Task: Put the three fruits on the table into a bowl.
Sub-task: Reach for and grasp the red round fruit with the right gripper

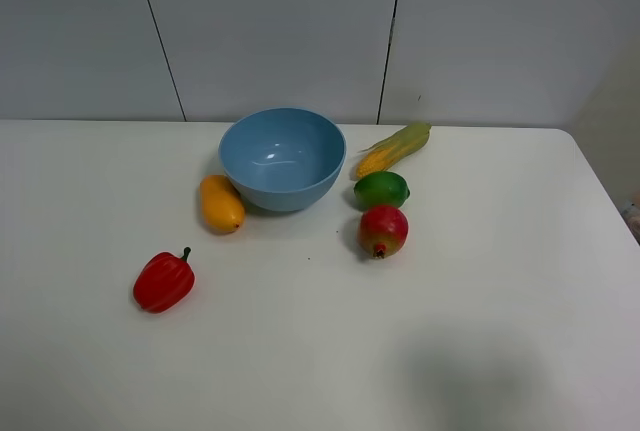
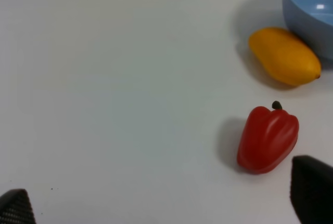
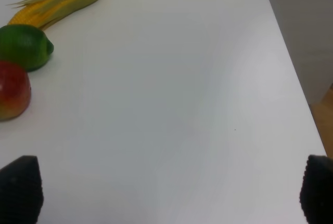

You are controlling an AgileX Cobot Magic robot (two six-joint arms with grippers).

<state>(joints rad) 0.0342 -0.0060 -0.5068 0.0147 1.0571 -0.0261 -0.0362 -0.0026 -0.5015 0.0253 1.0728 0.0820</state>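
The light-blue bowl [image 1: 282, 157] stands empty at the back middle of the white table [image 1: 480, 281]. The orange-yellow mango [image 1: 221, 203] lies against its left side and also shows in the left wrist view [image 2: 283, 55]. The green lime [image 1: 381, 190] sits right of the bowl, with the red fruit [image 1: 383, 230] just in front of it. Both show in the right wrist view, lime [image 3: 23, 46] and red fruit [image 3: 13, 96]. My left gripper [image 2: 166, 203] is open and empty above the table, near the pepper. My right gripper [image 3: 169, 190] is open and empty, right of the fruits.
A red bell pepper [image 1: 164, 280] lies front left of the bowl and shows in the left wrist view [image 2: 268, 138]. A corn cob [image 1: 393, 149] lies behind the lime. The table's right edge [image 3: 291, 78] is close to my right gripper. A grey panelled wall stands behind.
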